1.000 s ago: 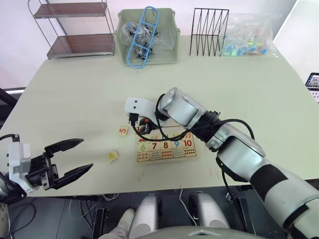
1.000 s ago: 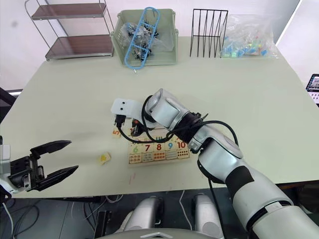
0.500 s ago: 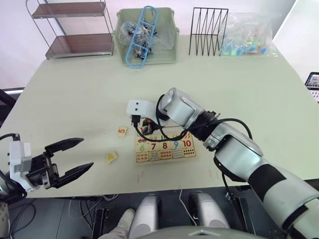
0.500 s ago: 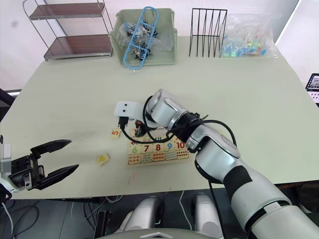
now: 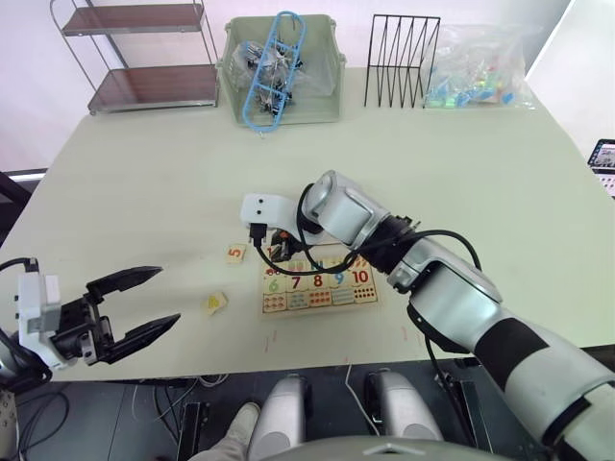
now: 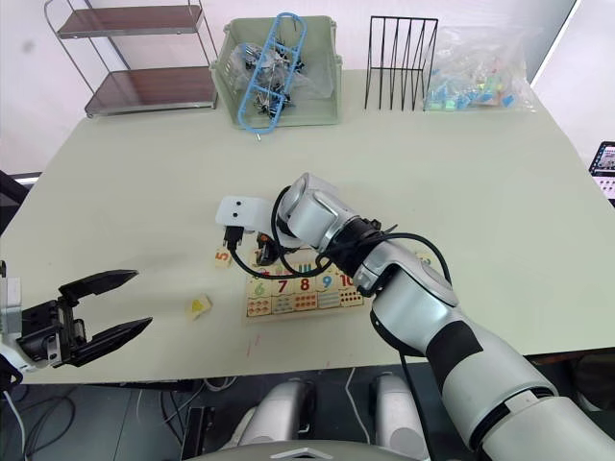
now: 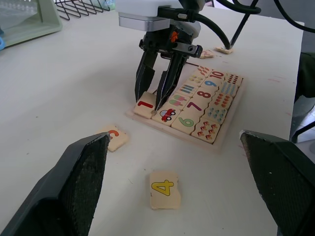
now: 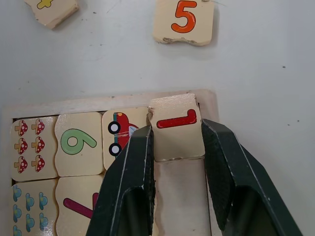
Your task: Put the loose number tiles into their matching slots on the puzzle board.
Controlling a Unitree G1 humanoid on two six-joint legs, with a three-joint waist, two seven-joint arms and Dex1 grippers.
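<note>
1. The puzzle board lies flat on the pale desk, near its front edge, with numerals 6 to 10 and rows of small counting pictures showing.
2. The right hand stands over the board's far-left corner, its two black fingers set on either side of the tile numbered 1.
3. That red 1 tile sits at the corner slot of the board, overlapping the raised rim a little; the fingers are narrowly parted and appear to touch its two sides, though whether they press it firmly is hard to tell.
4. The tile numbered 5, with an orange numeral, lies loose on the desk just beside the board's left edge.
5. The tile numbered 4, with a yellow numeral, lies loose on the desk nearer the front edge, between the board and the left hand.
6. Two more pale tiles lie on the desk beyond the board's right end; their numerals cannot be read.
7. The left hand hovers over the desk's front-left part, fingers spread wide and holding nothing.
8. At the back of the desk stand a green bin, a black wire rack and a clear bag
</note>
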